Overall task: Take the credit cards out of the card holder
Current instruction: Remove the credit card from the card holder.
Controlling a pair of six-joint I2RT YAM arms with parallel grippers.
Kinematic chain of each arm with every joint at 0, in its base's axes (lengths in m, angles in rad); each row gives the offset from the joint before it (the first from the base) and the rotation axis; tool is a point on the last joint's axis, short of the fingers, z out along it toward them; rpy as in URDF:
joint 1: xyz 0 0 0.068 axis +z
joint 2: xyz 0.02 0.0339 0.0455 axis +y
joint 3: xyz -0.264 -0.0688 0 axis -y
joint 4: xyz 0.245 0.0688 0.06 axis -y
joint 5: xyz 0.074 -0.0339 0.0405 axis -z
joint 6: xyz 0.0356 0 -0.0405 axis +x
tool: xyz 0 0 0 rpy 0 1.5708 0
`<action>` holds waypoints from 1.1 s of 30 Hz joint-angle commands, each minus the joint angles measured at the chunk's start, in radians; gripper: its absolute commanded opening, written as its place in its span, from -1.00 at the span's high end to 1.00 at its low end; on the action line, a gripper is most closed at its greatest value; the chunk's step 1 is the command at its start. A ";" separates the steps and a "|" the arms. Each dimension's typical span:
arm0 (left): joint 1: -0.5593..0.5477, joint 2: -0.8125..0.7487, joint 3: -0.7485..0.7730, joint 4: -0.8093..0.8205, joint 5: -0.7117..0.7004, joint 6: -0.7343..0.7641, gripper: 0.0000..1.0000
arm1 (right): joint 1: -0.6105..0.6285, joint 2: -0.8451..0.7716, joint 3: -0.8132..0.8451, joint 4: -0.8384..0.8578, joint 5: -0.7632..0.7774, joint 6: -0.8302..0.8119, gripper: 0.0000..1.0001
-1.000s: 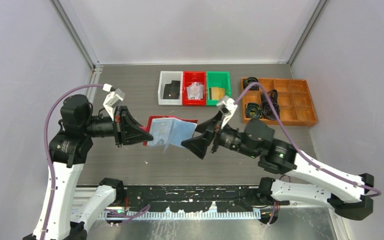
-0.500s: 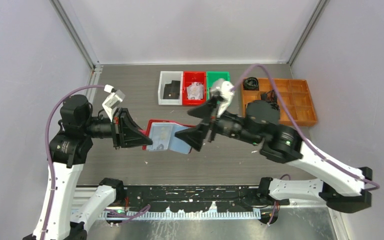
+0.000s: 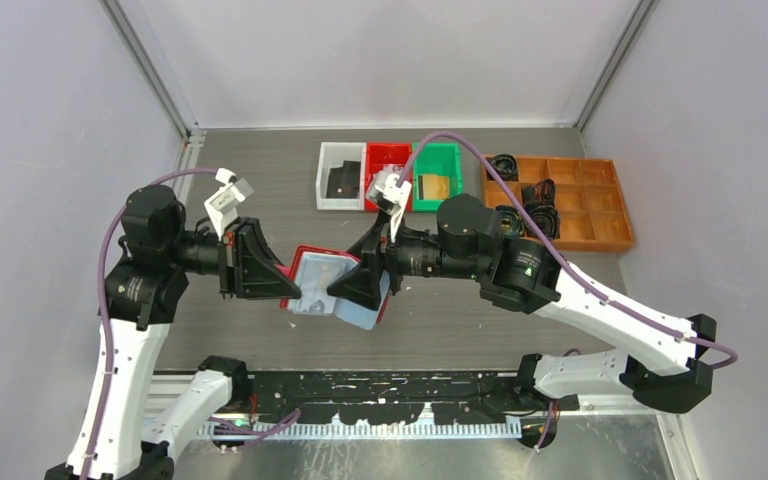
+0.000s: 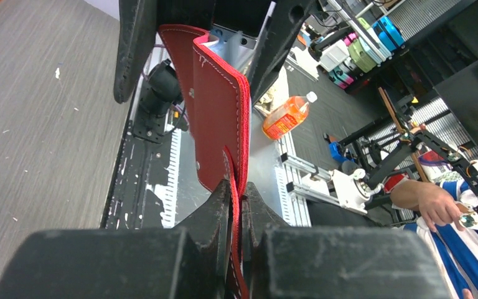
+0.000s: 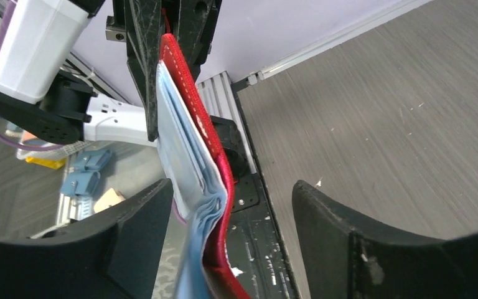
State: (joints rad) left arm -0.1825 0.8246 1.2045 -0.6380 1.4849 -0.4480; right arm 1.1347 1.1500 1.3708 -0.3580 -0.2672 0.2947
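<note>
Card holder (image 3: 318, 277) hangs mid-frame in the top view, off the table (image 3: 440, 330), strung between the two arms.

- Left gripper (image 3: 282, 288): clamped tight on the red cover's left edge; its wrist view shows the cover pinched edge-on between the fingertips (image 4: 221, 208).
- Right gripper (image 5: 230, 205): jaws wide apart, straddling the free end with a gap on both sides and nothing held.
- Long axis runs left-right in the top view, dipping slightly to the right. Pocket pages (image 5: 177, 143) face up, red cover beneath. They fan out at the right gripper's end.
- Credit cards: can't make out any separately, presumably in the pockets.

Handling, my read: the holder is light and floppy, with a soft stitched cover and thin, slick pages that will buckle if pushed. The cards should be stiff, thin and slippery. Best to pinch an exposed card edge flat-on and pull along the pocket, away from the left clamp.
</note>
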 commanded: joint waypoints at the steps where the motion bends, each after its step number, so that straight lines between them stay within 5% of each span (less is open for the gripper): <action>1: -0.003 0.001 0.015 0.058 0.044 -0.023 1.00 | 0.000 -0.002 0.036 0.045 0.010 0.090 -0.36; 5: -0.003 0.003 0.021 0.057 0.045 -0.022 1.00 | -0.001 0.002 0.048 -0.017 0.059 0.099 0.01; 15: -0.003 0.004 0.022 0.069 0.024 -0.022 1.00 | 0.000 -0.082 -0.062 0.064 0.073 0.134 0.15; 20: -0.003 0.000 0.006 0.085 0.027 -0.013 0.52 | 0.000 -0.102 -0.109 0.167 0.013 0.176 0.47; 33: -0.003 -0.009 -0.001 0.096 0.021 0.002 0.82 | -0.003 -0.120 -0.138 0.210 -0.031 0.191 0.69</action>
State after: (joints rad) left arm -0.1833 0.8261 1.2011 -0.5800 1.4933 -0.4599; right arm 1.1347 1.0599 1.2240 -0.2527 -0.2718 0.4744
